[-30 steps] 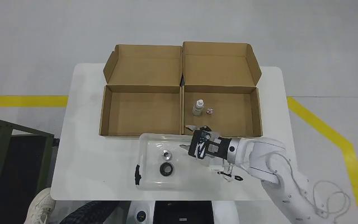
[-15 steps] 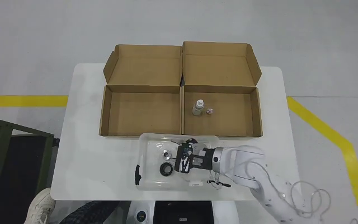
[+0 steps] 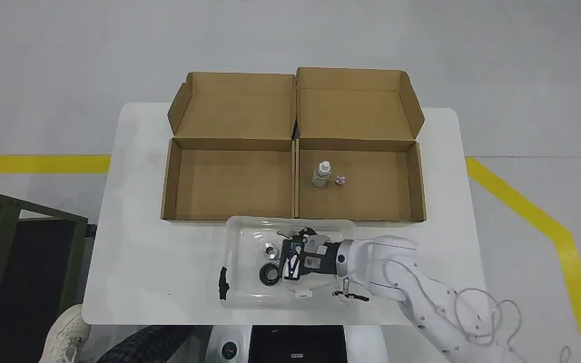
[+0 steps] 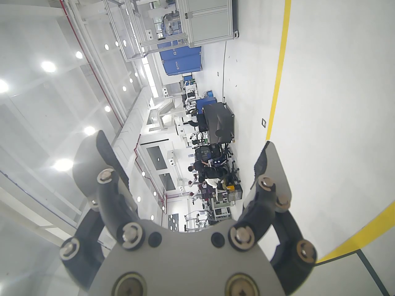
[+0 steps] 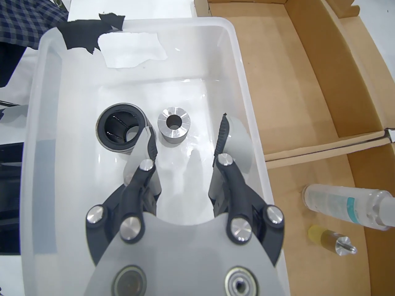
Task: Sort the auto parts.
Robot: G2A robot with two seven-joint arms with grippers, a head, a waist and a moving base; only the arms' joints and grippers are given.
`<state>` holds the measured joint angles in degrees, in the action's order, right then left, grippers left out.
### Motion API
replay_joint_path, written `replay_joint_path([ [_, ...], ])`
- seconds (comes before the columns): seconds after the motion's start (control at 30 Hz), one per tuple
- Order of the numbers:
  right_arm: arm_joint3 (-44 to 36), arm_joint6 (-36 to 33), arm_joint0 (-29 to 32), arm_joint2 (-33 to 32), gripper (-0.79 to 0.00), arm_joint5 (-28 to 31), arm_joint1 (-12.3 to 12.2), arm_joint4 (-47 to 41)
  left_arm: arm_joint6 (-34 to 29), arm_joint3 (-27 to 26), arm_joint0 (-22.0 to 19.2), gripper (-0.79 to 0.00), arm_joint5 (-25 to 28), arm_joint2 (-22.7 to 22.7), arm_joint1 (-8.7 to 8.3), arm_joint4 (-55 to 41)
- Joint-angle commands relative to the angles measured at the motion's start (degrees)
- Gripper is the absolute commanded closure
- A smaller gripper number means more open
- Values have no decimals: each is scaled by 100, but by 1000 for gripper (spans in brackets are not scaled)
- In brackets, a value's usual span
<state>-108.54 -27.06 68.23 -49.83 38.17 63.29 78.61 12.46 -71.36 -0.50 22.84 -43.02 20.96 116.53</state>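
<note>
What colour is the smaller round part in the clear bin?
Silver-grey metal; the part shows best in the right wrist view.

Right arm: white, smooth rounded shells; a thin white cable makes loops beside it.
Wrist part: black, with small white marks, between the white shell and the jaws.
Right gripper: grey round plate, black link bars, silver round-head screws; the jaws are black and toothed, on pale backs.
Left gripper: same grey plate and black links, silver screws, two brass-coloured ones lower; the jaws have grey metal backs.
</note>
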Motion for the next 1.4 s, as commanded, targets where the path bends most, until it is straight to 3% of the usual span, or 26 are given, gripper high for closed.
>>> replay_joint_path([
  [0.0,63,-6,-32,29,-366,5,11,-5,0,0,0,-785,0,0,0,0],
  [1.37,1386,190,-745,841,-351,-109,398,-251,0,0,0,-785,0,0,0,0],
])
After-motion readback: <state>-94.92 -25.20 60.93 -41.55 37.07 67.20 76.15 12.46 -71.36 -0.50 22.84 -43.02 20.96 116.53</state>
